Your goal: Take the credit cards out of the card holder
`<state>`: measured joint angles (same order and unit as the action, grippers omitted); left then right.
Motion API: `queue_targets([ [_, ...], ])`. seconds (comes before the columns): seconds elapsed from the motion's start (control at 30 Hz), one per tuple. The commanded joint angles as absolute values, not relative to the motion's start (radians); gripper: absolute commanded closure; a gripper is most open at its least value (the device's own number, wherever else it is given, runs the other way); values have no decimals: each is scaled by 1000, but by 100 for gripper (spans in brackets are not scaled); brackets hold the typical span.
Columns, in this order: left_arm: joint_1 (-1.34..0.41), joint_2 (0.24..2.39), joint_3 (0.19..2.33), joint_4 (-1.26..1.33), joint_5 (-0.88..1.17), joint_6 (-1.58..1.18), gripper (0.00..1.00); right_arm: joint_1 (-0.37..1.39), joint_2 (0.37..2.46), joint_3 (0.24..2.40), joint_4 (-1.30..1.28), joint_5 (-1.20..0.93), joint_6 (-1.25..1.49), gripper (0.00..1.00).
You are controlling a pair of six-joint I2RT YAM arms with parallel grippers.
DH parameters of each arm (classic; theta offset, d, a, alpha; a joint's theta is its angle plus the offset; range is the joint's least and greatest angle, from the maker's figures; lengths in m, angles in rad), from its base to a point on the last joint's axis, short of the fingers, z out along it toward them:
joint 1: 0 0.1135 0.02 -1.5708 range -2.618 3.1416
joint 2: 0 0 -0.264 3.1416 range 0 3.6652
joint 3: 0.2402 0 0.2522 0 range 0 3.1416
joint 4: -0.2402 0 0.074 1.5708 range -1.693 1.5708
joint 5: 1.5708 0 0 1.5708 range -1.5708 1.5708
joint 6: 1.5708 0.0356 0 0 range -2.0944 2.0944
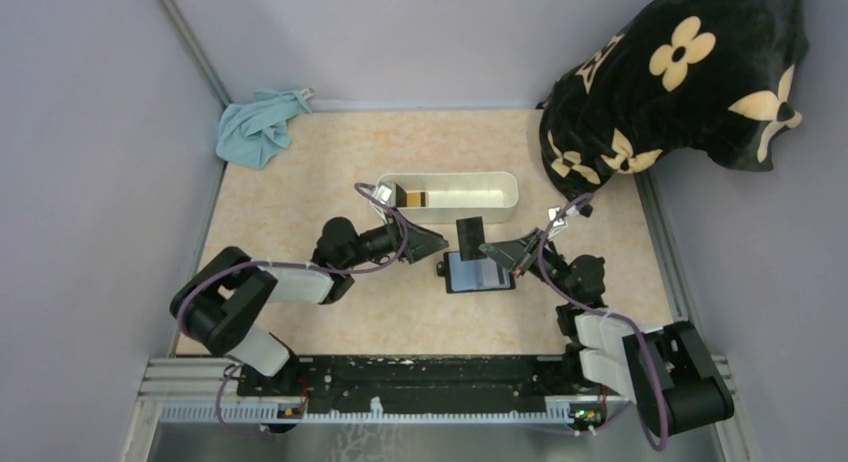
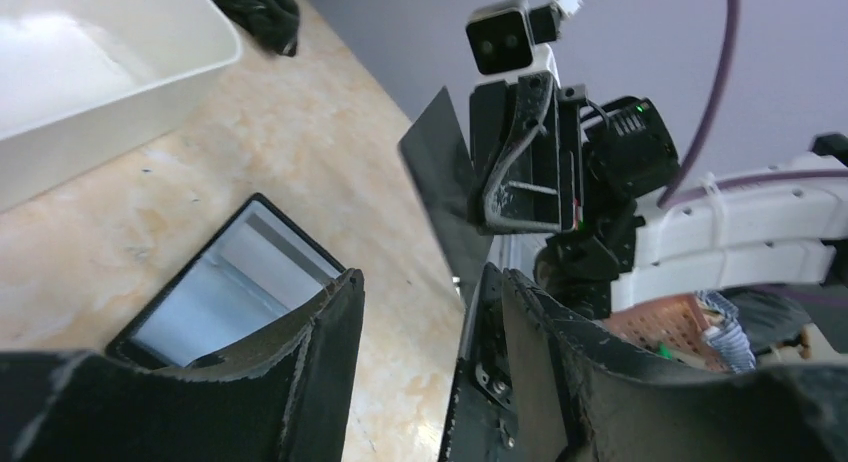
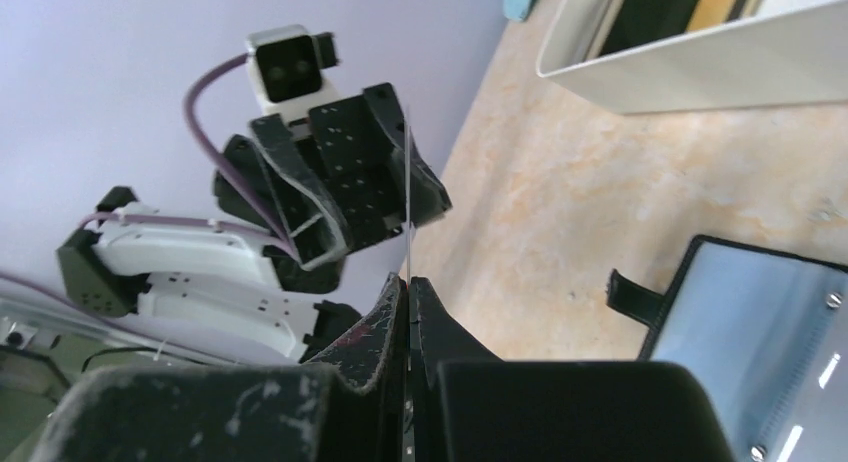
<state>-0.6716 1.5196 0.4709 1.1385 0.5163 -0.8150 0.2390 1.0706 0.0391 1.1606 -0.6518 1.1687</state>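
1. from the top: the card holder [image 1: 480, 273] lies open and flat on the surface [image 1: 300, 202], with its grey-blue inside facing up. it is just in front of the white tray [image 1: 495, 194]. the right end effector [image 1: 487, 249] is pinched on one dark card [image 1: 470, 230] and holds it up on its edge above the far side of the holder. the left end effector [image 1: 440, 244] is just beside the holder's left end. a blue cloth [image 1: 258, 128] lies in the far left corner, and a black pillow with flowers [image 1: 680, 72] sits in the far right one.
2. left wrist: the left end effector's fingers [image 2: 310, 352] are spread apart with nothing between them. the open holder [image 2: 235, 282] lies under them. i cannot tell if they touch it. the card [image 2: 440, 182] is up in the air across from them.
3. right wrist: the two fingers [image 3: 370, 322] are pressed together on the card [image 3: 407, 192], seen as a thin line. the holder [image 3: 760, 352] lies low on the right.
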Motion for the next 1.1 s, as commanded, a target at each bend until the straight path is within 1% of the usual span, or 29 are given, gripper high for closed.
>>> queue_targets([
  [0.0, -676, 1615, 444, 1501, 629, -982, 43, 231, 1113, 56, 1443, -678, 1262, 100],
  [0.1, -683, 1654, 443, 1555, 616, -1009, 45, 232, 1128, 58, 1463, -678, 1269, 100],
  [0.23, -693, 1644, 440, 1535, 589, -988, 45, 232, 1122, 56, 1449, -674, 1265, 100],
  [0.37, -693, 1631, 448, 1515, 587, -972, 46, 233, 1085, 57, 1382, -667, 1238, 100],
  [0.57, -710, 1641, 469, 1489, 579, -954, 47, 277, 969, 131, 1037, -644, 1085, 100],
  [0.67, -718, 1641, 481, 1453, 568, -940, 47, 287, 924, 144, 953, -625, 1045, 100],
  [0.8, -726, 1636, 483, 1422, 547, -919, 47, 288, 927, 138, 957, -629, 1052, 100],
  [1.07, -736, 1640, 496, 1393, 536, -899, 47, 318, 983, 119, 1054, -616, 1084, 100],
])
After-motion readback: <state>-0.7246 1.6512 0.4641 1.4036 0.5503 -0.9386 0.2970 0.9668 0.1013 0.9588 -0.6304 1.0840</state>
